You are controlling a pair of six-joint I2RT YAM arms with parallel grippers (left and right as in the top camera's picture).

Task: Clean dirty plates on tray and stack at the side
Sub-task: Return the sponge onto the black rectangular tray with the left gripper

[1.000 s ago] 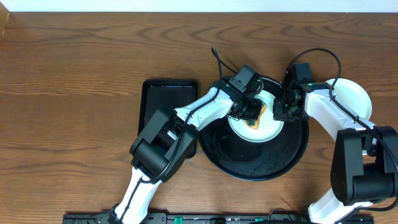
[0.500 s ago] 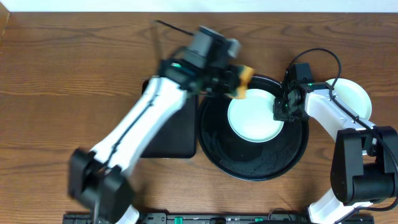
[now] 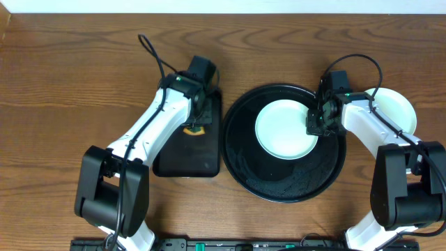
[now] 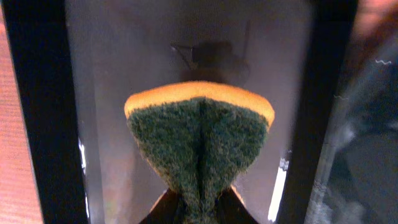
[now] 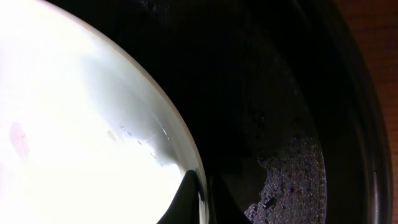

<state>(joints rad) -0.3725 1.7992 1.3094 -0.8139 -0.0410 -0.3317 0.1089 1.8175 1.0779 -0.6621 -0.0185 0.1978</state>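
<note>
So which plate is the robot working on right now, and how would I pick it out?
Look for the large round black tray right of the table centre. A plate lies inside it, toward the far rim, and the right tool pinches its edge. The second plate in view sits outside the tray, further right, with nothing gripping it.
</note>
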